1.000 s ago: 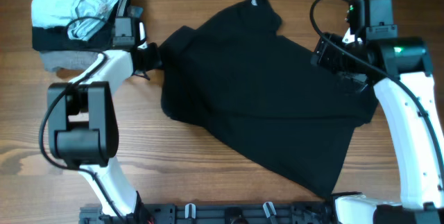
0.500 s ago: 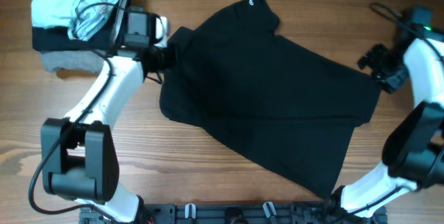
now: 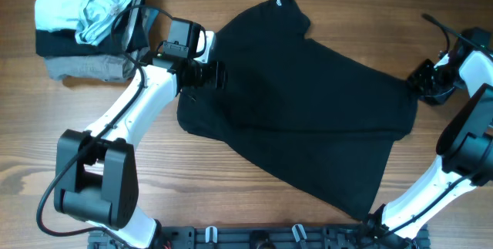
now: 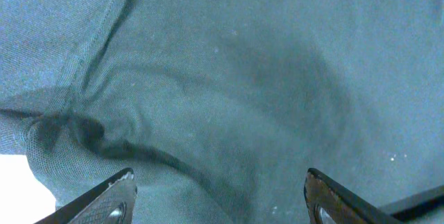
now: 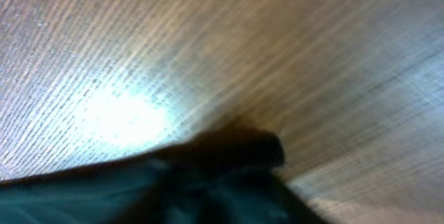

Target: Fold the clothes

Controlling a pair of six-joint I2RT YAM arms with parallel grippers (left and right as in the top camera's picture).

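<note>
A black T-shirt [image 3: 308,102] lies spread across the middle of the wooden table, its collar pointing to the far side. My left gripper [image 3: 218,74] hovers over the shirt's left part. In the left wrist view it [image 4: 218,186] is open, with wrinkled dark cloth [image 4: 229,64] below the fingertips [image 4: 118,191] and nothing between them. My right gripper [image 3: 416,85] is at the shirt's right corner. The right wrist view is blurred: a dark bunch of cloth [image 5: 222,161] sits at the bottom edge, and the fingers do not show.
A pile of folded clothes [image 3: 85,18], light blue on black and grey, sits at the far left corner. Bare wooden table [image 3: 254,195] surrounds the shirt. A black rail [image 3: 254,237] runs along the near edge.
My left gripper has opened and moved right, from the shirt's left edge to over the cloth. The right arm swung out to the shirt's right corner, and that side lies about as before.
</note>
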